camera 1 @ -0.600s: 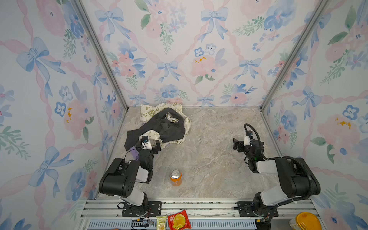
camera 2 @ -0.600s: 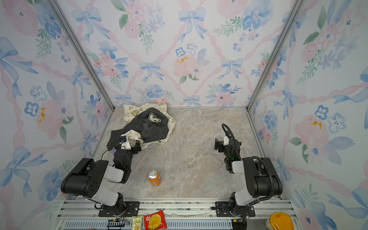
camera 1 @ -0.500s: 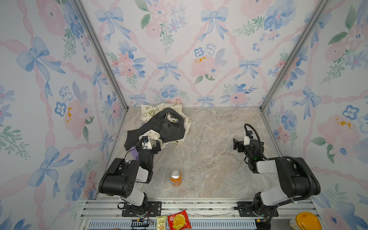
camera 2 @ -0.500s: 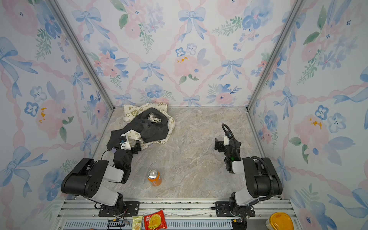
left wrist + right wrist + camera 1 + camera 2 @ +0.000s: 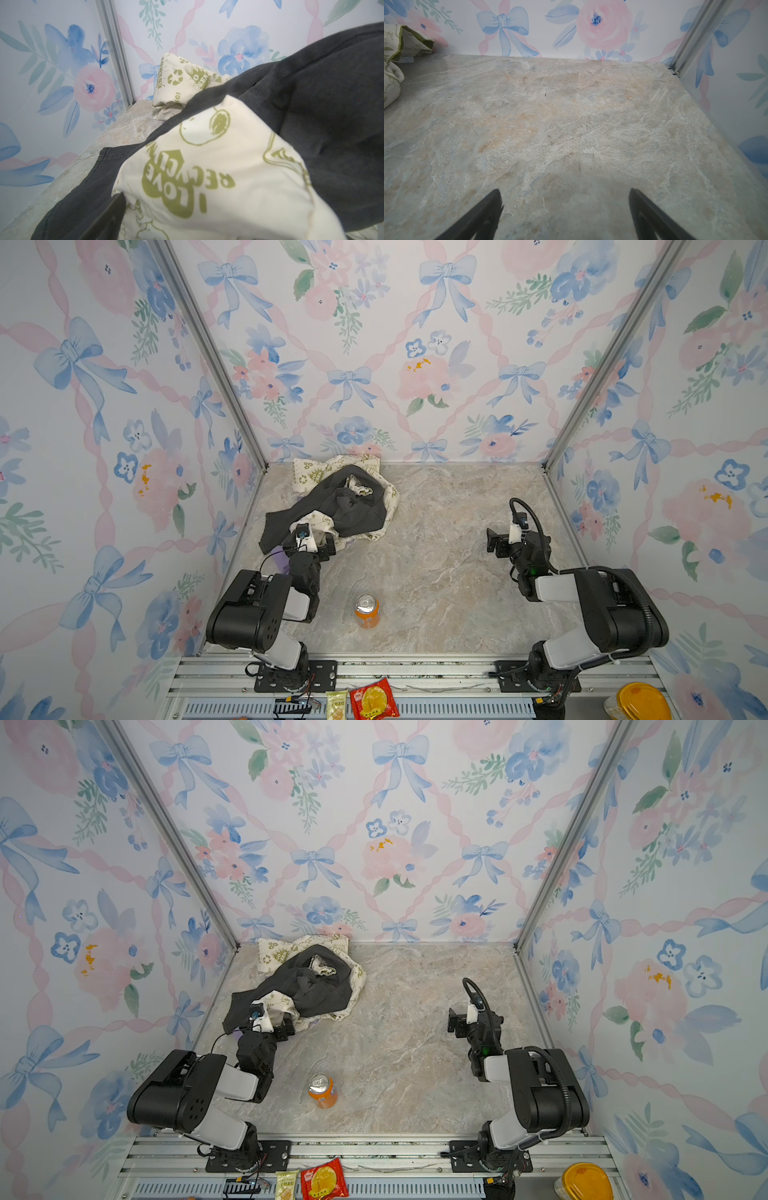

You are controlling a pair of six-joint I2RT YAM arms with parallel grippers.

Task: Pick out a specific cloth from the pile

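Toward the far left corner of the table (image 5: 436, 572) sits the pile (image 5: 345, 506), and only a lilac sliver of the cloth (image 5: 278, 562) shows at its near left edge, just beside the left gripper (image 5: 308, 545). That gripper's jaws are spread wide against the cream printed cloth (image 5: 207, 166). The right gripper (image 5: 505, 542), jaws equally wide and empty, hovers over bare table well to the right.

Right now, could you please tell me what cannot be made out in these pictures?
- the cloth: only a lilac sliver shows in a top view; the pile and the left arm cover the rest.
- left gripper: in the left wrist view the cream cloth hides one finger, so contact is unclear.
- yellow-lidded tub: cut off by the bottom edge in both top views.
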